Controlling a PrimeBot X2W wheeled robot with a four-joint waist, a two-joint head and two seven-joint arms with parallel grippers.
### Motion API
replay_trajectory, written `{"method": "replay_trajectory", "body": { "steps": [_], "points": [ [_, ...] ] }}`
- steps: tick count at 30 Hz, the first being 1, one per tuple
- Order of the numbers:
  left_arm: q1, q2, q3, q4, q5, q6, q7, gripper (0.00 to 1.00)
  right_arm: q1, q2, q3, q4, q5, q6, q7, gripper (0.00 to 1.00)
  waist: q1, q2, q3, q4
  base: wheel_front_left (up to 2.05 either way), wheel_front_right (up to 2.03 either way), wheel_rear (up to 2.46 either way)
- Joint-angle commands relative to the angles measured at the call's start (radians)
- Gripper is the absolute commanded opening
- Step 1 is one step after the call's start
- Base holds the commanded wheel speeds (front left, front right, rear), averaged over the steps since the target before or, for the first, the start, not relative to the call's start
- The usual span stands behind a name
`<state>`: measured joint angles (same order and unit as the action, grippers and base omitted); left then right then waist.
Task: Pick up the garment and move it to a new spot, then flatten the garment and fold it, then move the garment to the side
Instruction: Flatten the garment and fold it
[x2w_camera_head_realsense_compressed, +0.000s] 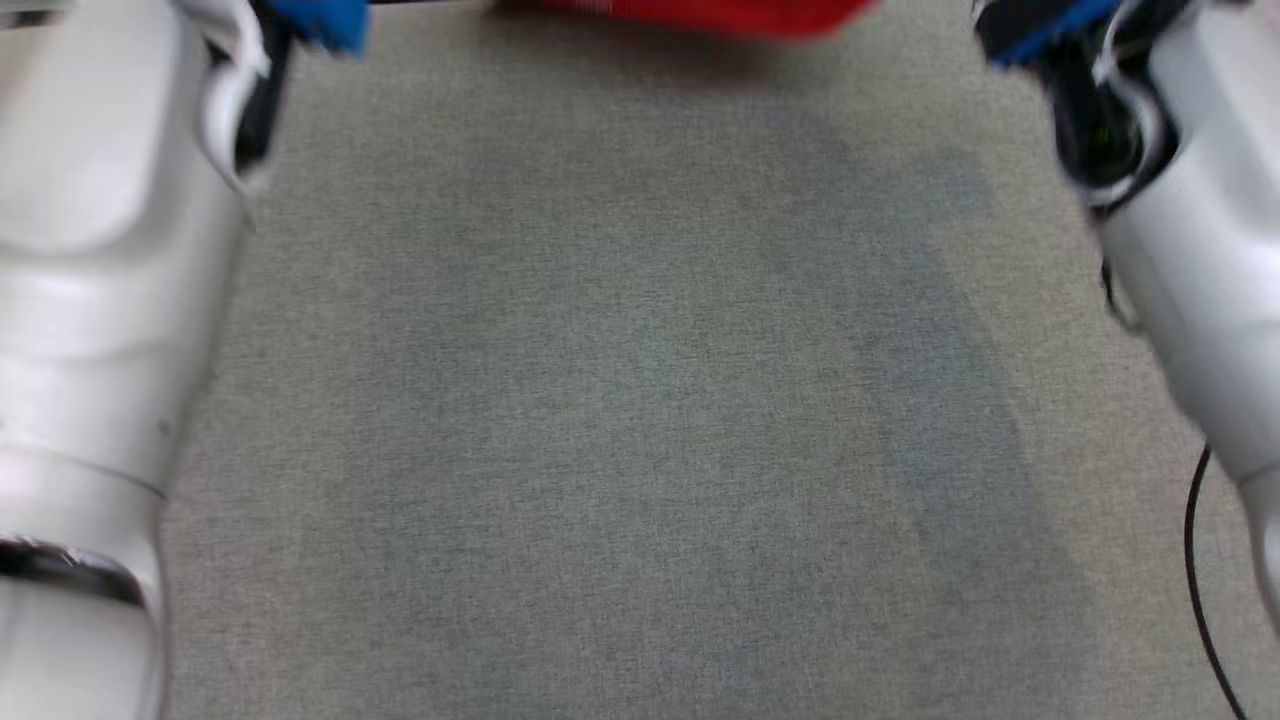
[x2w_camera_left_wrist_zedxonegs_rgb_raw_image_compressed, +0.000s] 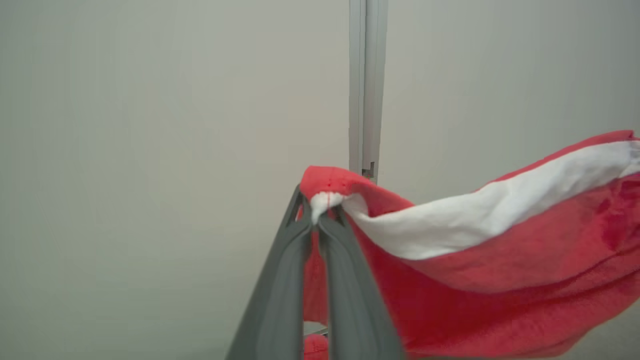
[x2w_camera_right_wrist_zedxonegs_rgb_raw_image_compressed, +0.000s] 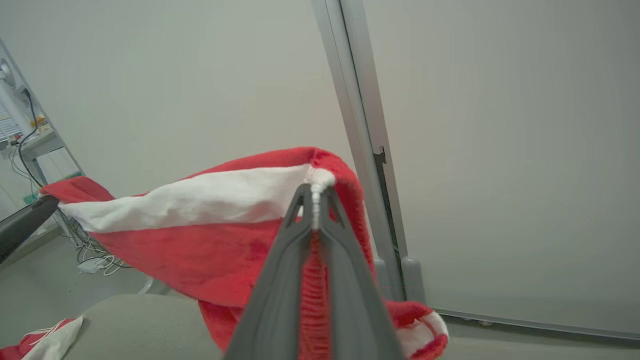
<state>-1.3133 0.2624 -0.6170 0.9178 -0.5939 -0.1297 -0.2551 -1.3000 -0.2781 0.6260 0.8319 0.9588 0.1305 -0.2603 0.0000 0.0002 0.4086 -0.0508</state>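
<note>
1. Garment (x2w_camera_left_wrist_zedxonegs_rgb_raw_image_compressed: 500, 280), red with a white band: I see it lifted and stretched between both arms, at the far end of the grey tabletop (x2w_camera_head_realsense_compressed: 640, 400).
2. Left gripper (x2w_camera_left_wrist_zedxonegs_rgb_raw_image_compressed: 320, 216): jaws pinching one end of the white band.
3. Right gripper (x2w_camera_right_wrist_zedxonegs_rgb_raw_image_compressed: 315, 192): jaws pinching the other end.

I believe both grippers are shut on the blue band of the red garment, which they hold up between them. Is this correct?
Not quite. The band is white, not blue, as the left wrist view shows. The left gripper and the right gripper are both shut on that band of the red garment, held up between them.
</note>
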Motion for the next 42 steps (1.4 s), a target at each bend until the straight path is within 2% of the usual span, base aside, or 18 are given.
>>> {"method": "replay_trajectory", "body": {
  "steps": [1, 3, 10, 15, 16, 17, 22, 29, 34, 42],
  "points": [
    [0.069, -0.010, 0.011, -0.004, -0.014, -0.001, -0.008, 0.00, 0.074, -0.014, 0.022, -0.025, 0.009, 0.000, -0.006, 0.00, 0.0000, -0.0002, -0.010, 0.003, 0.00, 0.00, 0.00],
    [0.169, -0.020, 0.018, -0.033, -0.016, -0.001, -0.010, 0.00, 0.155, -0.040, 0.027, -0.075, 0.020, 0.000, -0.006, 0.00, 0.0000, -0.0002, -0.022, 0.006, 0.00, 0.00, 0.00],
    [0.566, -0.017, 0.153, -0.266, 0.029, 0.062, -0.011, 0.00, 0.507, -0.108, 0.050, -0.263, 0.026, 0.000, -0.006, 0.00, 0.0000, -0.0002, -0.088, 0.014, 0.00, 0.00, 0.00],
    [0.848, -0.008, 0.220, -0.407, 0.068, 0.088, -0.011, 0.00, 0.740, -0.127, 0.046, -0.381, 0.015, 0.000, -0.006, 0.00, 0.0000, -0.0002, -0.152, 0.005, 0.00, 0.00, 0.00],
    [0.848, -0.008, 0.220, -0.407, 0.068, 0.088, -0.011, 0.00, 0.740, -0.127, 0.046, -0.381, 0.015, 0.000, -0.006, 0.00, 0.0000, -0.0002, -0.152, 0.005, 0.00, 0.00, 0.00],
    [0.947, -0.010, 0.240, -0.459, 0.083, 0.095, -0.011, 0.00, 0.820, -0.130, 0.038, -0.421, 0.012, 0.000, -0.006, 0.00, 0.0000, -0.0002, -0.178, 0.001, 0.00, 0.00, 0.00],
    [1.162, -0.024, 0.277, -0.558, 0.103, 0.116, -0.011, 0.00, 1.007, -0.144, 0.019, -0.500, -0.012, 0.000, -0.006, 0.00, 0.0000, -0.0002, -0.228, -0.003, 0.00, 0.00, 0.00],
    [1.351, -0.028, 0.306, -0.671, 0.122, 0.151, -0.011, 0.00, 1.238, -0.152, -0.021, -0.613, -0.049, 0.000, -0.006, 0.00, 0.0000, -0.0002, -0.276, 0.001, 0.00, 0.00, 0.00],
    [1.404, -0.012, 0.309, -0.702, 0.126, 0.161, -0.010, 0.00, 1.310, -0.139, -0.049, -0.670, -0.093, 0.000, 0.011, 0.00, 0.0000, -0.0002, -0.281, -0.011, 0.00, 0.00, 0.00],
    [1.313, 0.049, 0.293, -0.723, 0.165, 0.138, 0.038, 0.00, 1.277, -0.062, -0.122, -0.732, -0.142, 0.000, 0.021, 0.00, 0.0000, -0.0002, -0.264, -0.044, 0.00, 0.00, 0.00]
  ]
}}
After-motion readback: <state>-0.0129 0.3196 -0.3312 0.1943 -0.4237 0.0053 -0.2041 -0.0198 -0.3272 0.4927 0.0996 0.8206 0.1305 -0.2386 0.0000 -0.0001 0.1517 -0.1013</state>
